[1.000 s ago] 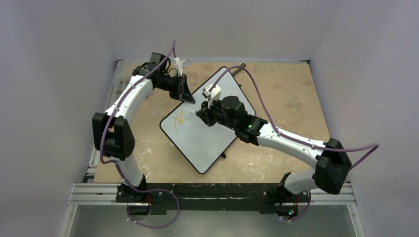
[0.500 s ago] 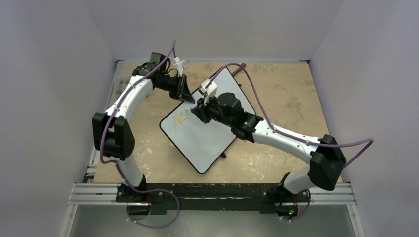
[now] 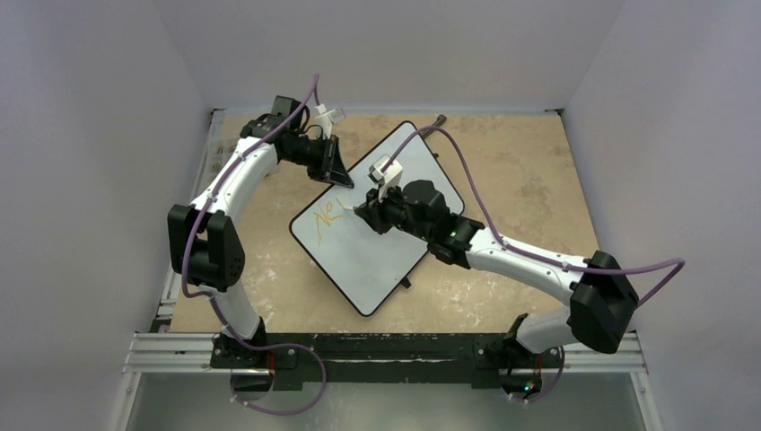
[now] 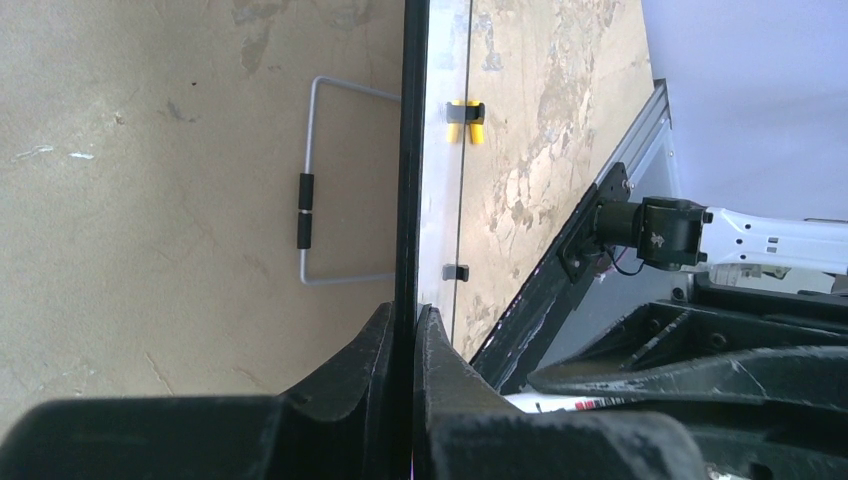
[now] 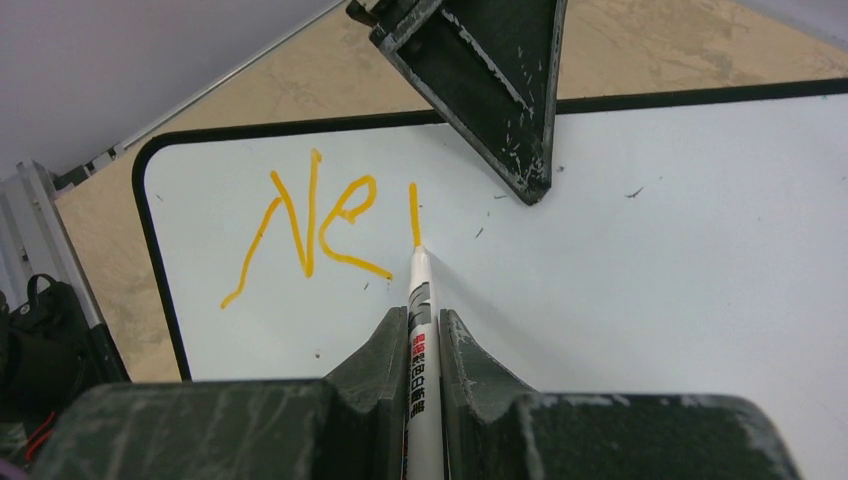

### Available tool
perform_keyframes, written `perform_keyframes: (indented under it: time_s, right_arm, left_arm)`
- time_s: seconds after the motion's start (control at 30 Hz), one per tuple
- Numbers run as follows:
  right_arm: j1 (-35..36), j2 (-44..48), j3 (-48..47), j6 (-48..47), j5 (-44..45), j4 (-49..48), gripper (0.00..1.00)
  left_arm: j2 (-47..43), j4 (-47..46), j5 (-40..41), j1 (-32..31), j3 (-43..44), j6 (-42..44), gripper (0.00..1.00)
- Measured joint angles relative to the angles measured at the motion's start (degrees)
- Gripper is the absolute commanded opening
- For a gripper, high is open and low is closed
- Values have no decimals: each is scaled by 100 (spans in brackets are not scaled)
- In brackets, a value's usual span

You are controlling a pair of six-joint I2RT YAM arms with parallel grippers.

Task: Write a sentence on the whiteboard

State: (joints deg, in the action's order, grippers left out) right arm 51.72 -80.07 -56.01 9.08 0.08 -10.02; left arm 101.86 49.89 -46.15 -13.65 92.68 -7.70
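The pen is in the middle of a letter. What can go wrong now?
The marker tip rests on the whiteboard beside the orange lettering; pressing harder could make it skid.
The left jaws pinch only the board's thin rim; if they slip, the board may shift.
The writing line runs toward the left jaws, so a collision seems possible.

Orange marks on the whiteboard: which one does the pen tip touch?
The short straight stroke, rightmost of three: the pen held in the right claw meets its lower end. N and e lie left of it.

White arms (image 3: 240, 178), black joints (image 3: 215, 253), purplish cables (image 3: 642, 267)
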Motion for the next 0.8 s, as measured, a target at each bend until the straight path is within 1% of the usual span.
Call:
perform_keyframes:
  time_s: [0.13, 0.37, 0.53, 0.8]
  right_arm:
    - [0, 177, 284, 103, 24, -39, 0]
    - [0, 151, 271, 166, 48, -35, 0]
    - [2, -35, -26, 166, 103, 2, 0]
    - [-2, -369, -664, 70, 446, 164, 0]
  left_arm:
    - [0, -7, -2, 0, -2, 0, 0]
    - [0, -11, -2, 0, -4, 4, 0]
    - [0, -31, -4, 0, -7, 46, 0]
    - [0, -31, -4, 0, -7, 24, 0]
